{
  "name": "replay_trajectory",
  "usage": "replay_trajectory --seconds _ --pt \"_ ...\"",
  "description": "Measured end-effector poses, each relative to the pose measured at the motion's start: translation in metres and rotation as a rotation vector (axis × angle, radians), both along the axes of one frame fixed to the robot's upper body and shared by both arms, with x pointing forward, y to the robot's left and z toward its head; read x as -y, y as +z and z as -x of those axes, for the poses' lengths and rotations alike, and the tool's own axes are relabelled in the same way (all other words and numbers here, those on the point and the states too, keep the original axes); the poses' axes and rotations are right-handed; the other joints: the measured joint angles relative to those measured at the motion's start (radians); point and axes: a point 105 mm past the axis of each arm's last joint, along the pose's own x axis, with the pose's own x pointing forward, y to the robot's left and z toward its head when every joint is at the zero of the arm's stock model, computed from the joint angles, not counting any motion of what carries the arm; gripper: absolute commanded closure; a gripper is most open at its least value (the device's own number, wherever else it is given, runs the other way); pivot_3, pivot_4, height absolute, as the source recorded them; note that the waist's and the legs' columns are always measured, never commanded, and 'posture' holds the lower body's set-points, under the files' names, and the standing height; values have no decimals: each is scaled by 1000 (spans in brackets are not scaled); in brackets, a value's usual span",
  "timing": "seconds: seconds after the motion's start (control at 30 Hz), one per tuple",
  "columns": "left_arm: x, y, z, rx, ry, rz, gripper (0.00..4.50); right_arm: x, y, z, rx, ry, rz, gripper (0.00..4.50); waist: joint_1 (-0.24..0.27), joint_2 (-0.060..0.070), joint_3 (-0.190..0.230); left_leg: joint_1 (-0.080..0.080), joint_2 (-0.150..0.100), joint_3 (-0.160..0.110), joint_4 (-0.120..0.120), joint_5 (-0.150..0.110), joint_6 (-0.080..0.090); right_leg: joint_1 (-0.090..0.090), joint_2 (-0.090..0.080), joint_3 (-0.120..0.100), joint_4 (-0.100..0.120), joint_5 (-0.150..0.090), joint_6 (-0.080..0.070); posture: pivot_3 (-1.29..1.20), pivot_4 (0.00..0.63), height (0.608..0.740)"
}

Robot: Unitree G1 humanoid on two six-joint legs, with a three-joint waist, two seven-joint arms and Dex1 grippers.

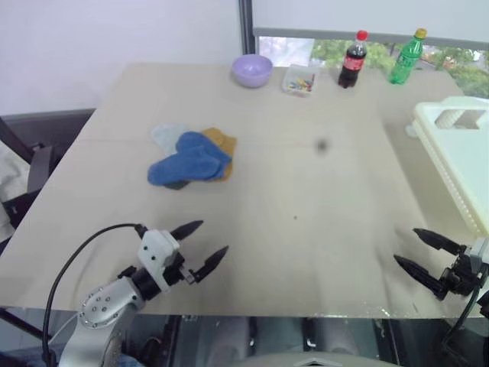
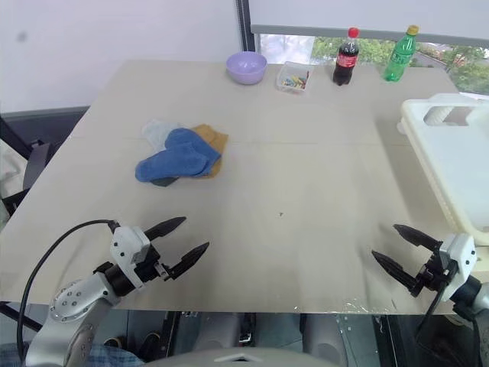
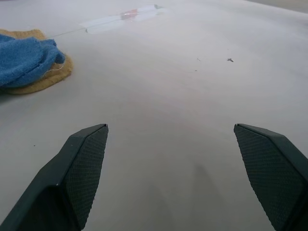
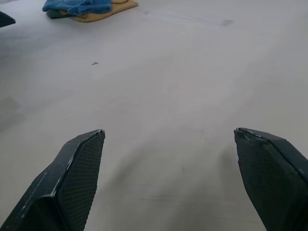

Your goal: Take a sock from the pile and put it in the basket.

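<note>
The pile (image 1: 191, 157) lies on the table (image 1: 306, 206), left of centre and well beyond both grippers: a blue sock on top, a mustard one under its right edge, a pale one at the far left and what looks like a dark one peeking out at the near side. The left gripper (image 1: 205, 245) hovers near the table's front edge, almost straight in front of the pile but well apart from it, jaws spread wide and empty. The right gripper (image 1: 416, 251) hangs at the front right corner, also spread and empty, far from the pile. The basket (image 1: 458, 153) sits at the table's right edge, beyond the right gripper.

The table is bare and beige. Along its far edge stand a lilac bowl (image 1: 252, 70), a small clear box (image 1: 299, 79), a cola bottle (image 1: 352, 60) and a green bottle (image 1: 406, 56), before a window.
</note>
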Motion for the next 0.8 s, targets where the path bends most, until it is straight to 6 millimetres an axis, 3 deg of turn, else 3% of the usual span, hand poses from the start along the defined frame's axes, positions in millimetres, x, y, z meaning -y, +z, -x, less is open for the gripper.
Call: replay_trajectory --seconds 0.8 --pt "-1 6 -16 25 40 13 0 -6 12 0 4 87 12 108 0 0 0 1 -3 -1 2 0 0 2 1 0 1 2 -2 0 150 729"
